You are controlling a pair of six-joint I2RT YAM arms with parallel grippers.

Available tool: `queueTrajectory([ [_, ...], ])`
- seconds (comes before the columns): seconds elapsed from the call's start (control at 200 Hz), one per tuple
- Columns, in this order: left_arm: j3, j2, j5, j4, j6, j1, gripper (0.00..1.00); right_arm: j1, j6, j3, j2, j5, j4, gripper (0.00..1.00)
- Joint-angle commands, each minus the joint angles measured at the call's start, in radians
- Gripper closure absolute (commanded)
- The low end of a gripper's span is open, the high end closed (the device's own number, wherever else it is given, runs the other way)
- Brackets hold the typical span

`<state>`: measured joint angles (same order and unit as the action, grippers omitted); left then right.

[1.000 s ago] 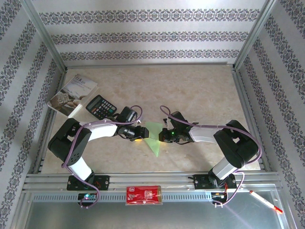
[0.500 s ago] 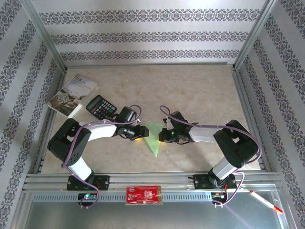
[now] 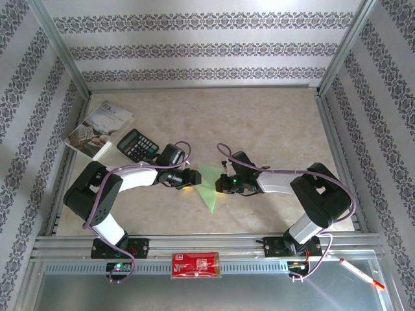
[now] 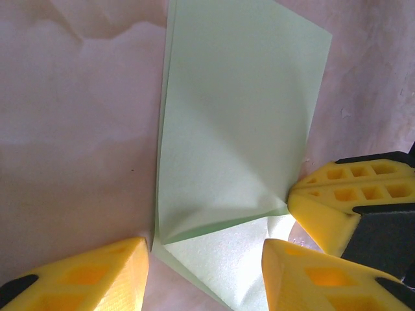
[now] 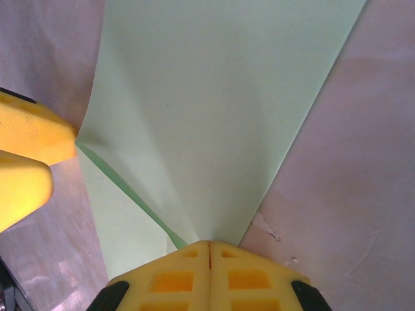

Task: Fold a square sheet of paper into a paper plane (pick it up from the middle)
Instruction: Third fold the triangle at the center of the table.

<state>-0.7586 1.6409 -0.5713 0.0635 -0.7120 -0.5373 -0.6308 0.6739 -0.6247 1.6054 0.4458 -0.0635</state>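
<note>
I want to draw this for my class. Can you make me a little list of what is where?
paper: light green sheet, partly folded, lying in the middle
left gripper: open, fingers apart with the sheet's end between them
right gripper: shut, tip at the sheet's edge
calculator: black, far left, beside the booklet
red packet: at the near edge

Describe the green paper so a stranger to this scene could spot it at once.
Look at the beige table, near its front middle where the two arms meet. Between the left tool and the right tool lies the green paper, folded into a wedge pointing toward the near edge. It alone is pale green; the neighbouring calculator is black.
</note>
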Motion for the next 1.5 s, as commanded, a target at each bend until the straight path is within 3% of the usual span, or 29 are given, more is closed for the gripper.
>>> queueTrajectory([
  [0.0,-0.003,-0.025,0.007,0.018,0.019,0.011,0.51,-0.012,-0.022,0.016,0.037,-0.044,0.066,1.0],
  [0.505,0.0,0.022,-0.073,-0.066,-0.027,0.013,0.51,-0.012,-0.019,0.023,0.032,-0.05,0.064,1.0],
  [0.959,0.015,0.023,-0.036,-0.035,-0.04,0.016,0.51,-0.011,-0.02,0.028,0.026,-0.052,0.062,1.0],
  [1.494,0.031,0.034,-0.039,-0.09,-0.062,0.023,0.77,-0.004,-0.038,0.021,0.026,-0.056,0.076,1.0],
])
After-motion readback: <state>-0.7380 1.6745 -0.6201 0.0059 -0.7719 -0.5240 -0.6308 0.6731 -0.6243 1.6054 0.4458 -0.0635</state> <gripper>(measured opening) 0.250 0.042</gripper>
